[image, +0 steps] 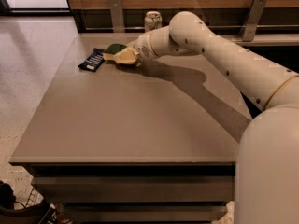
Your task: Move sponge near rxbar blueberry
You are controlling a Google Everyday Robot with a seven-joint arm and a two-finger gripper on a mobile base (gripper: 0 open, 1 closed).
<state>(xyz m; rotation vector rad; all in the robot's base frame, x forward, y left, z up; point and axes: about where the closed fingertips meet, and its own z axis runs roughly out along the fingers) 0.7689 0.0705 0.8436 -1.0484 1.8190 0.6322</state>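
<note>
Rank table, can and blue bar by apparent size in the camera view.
Largest: table.
rxbar blueberry and can look alike; the can stands farther away, so unranked.
The gripper is at the sponge, near the bar.

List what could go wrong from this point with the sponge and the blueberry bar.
1. The gripper is low over the table with the sponge at its tip, right beside the rxbar blueberry. Any further leftward travel could shove the bar toward the table's nearby left edge.
2. The can stands just behind the arm's wrist, so a careless retreat might tip it.
</note>
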